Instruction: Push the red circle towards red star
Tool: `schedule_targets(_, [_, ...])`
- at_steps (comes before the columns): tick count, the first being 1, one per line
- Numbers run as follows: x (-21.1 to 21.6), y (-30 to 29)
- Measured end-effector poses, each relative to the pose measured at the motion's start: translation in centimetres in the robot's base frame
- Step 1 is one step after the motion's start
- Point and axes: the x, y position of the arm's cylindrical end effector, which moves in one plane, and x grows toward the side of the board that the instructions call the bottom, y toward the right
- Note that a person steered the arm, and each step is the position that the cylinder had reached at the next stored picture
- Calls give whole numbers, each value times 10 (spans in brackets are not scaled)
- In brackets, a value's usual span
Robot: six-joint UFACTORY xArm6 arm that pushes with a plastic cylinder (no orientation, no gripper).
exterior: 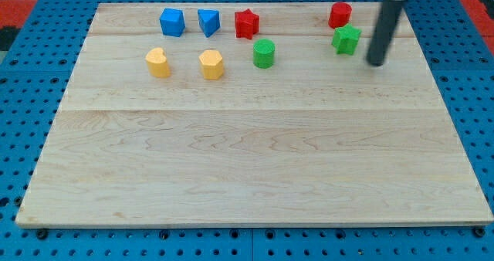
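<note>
The red circle sits near the view's top right on the wooden board. The red star lies to its left, at the top middle. My tip rests on the board to the right of and below the red circle, just right of the green star. The tip touches no block.
A blue cube and a blue triangle-like block lie left of the red star. A green cylinder sits below the red star. A yellow heart and a yellow hexagon lie at the upper left.
</note>
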Motion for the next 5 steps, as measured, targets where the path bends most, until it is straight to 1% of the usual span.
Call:
schedule_targets(1, [-68,-11])
schedule_targets(2, [-99,-20])
schedule_targets(4, [-91,-129])
schedule_targets(5, [-75,-178])
